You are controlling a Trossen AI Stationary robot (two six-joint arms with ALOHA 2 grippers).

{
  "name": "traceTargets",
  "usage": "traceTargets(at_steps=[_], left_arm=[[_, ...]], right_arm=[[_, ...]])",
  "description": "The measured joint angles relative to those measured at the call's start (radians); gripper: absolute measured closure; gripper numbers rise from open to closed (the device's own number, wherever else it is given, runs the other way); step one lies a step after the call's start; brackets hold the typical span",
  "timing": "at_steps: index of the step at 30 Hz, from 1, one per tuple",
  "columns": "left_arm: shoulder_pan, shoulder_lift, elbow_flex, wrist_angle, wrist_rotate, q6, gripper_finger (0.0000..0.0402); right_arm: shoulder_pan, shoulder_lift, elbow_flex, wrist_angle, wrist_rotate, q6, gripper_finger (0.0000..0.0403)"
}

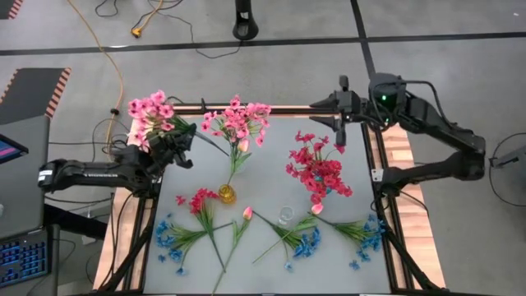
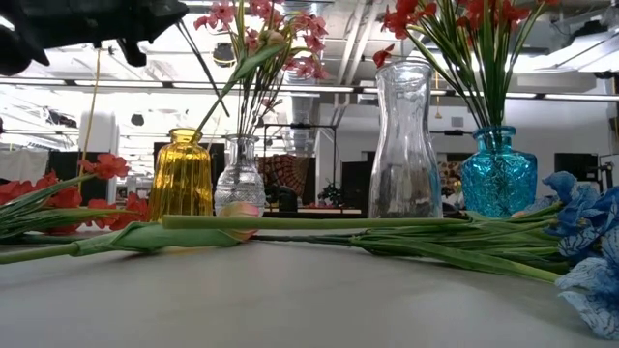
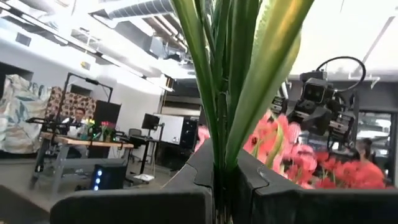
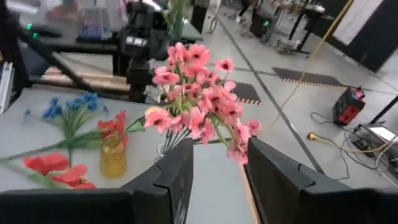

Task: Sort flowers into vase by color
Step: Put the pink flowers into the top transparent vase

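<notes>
The left gripper (image 1: 171, 146) is clamped on the green stems of a light pink artificial flower sprig (image 1: 152, 109), above the table's left edge. The right gripper (image 1: 339, 131), fingers apart and empty, hovers over the back right, near the red-pink flowers (image 1: 319, 170) in the blue glass vase (image 2: 498, 172).

On the desk (image 2: 290, 300) four vases stand in a row: a yellow vase (image 2: 181, 176), a small clear vase (image 2: 239, 180) with pink flowers (image 2: 276, 34), a tall clear vase (image 2: 405, 145), and a blue vase (image 2: 498, 172) with red flowers (image 2: 455, 17). In front of them, long green stems (image 2: 387, 232) lie flat, and blue blossoms (image 2: 585, 242) rest at the right edge.
</notes>
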Motion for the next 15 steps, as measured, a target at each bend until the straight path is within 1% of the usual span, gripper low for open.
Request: traceTargets(at_steps=[4, 8, 15], left_arm=[[0.014, 0.094, 0.0, 0.067, 0.001, 0.001, 0.04], [0.039, 0.181, 0.0, 0.156, 0.004, 0.016, 0.04], [0.054, 0.279, 0.0, 0.168, 0.014, 0.024, 0.0398]], right_arm=[[-0.035, -0.068, -0.152, 0.162, 0.0, 0.03, 0.0226], [-0.064, -0.116, -0.255, 0.269, 0.001, 0.053, 0.0226], [-0.098, -0.154, -0.32, 0.286, 0.001, 0.089, 0.0226]])
